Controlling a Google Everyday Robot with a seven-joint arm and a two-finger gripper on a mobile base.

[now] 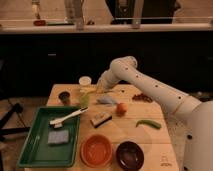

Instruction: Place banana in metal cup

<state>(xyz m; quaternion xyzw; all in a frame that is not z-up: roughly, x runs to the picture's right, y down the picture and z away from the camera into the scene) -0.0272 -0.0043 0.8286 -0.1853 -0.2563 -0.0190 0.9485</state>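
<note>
One closed gripper (99, 89) beside curved banana (88, 90)

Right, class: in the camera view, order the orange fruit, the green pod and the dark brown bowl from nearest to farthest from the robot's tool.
The tool hangs near the middle, beside the white cup.
1. orange fruit, centre, just right of the tool.
2. green pod, right side.
3. dark brown bowl, front, nearest the camera.

End effector (100, 88) nr banana (88, 90) blurred; grip unclear; base (201, 134) cropped rt.
</note>
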